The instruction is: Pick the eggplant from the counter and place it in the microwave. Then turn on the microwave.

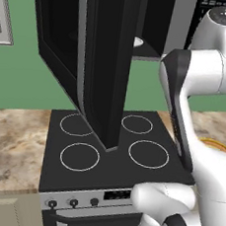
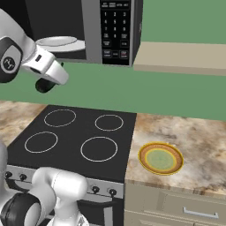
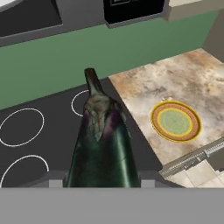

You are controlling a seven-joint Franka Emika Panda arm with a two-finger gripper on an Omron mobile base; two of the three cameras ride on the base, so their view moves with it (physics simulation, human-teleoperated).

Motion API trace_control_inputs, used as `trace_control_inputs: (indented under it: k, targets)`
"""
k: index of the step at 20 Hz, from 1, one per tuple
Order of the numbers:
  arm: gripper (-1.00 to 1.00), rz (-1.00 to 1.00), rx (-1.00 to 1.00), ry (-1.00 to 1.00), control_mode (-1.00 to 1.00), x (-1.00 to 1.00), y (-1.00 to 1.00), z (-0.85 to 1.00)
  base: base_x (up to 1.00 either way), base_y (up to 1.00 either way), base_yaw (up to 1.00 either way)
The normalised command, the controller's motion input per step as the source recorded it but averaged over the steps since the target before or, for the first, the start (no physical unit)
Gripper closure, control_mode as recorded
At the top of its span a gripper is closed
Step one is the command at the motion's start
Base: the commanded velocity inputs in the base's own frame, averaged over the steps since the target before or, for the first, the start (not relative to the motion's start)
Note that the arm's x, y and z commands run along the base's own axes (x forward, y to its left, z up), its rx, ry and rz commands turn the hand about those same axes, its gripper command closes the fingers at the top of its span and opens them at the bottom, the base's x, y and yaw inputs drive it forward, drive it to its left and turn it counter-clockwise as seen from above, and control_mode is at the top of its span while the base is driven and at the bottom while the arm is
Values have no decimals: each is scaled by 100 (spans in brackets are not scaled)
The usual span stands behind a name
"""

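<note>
No brand can be read; the microwave (image 2: 88,31) keypad (image 2: 114,28) digits are legible. In the hand view the eggplant (image 3: 103,144) rises from 6 o'clock, stem toward 12, clamped in the gripper (image 3: 103,183) above the stove (image 3: 39,131). At 3 o'clock the yellow plate (image 3: 176,121) sits on the counter (image 3: 175,83). The microwave door (image 1: 106,59) hangs open.
</note>
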Motion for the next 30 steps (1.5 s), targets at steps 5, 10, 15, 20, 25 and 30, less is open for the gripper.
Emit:
trace_control_inputs:
  k: [5, 10, 15, 20, 25, 30]
  targets:
    - [100, 3, 0, -5, -100, 13, 21, 11, 0, 0, 0]
    - [100, 12, 0, -12, -100, 18, 13, 4, 0, 0, 0]
    - [100, 20, 0, -20, -100, 7, 17, 9, 0, 0, 0]
    - [100, 18, 0, -23, -100, 7, 17, 12, 0, 0, 0]
    - [100, 17, 0, -15, -100, 20, 16, 11, 0, 0, 0]
    - [100, 14, 0, -14, -100, 25, 18, 12, 0, 0, 0]
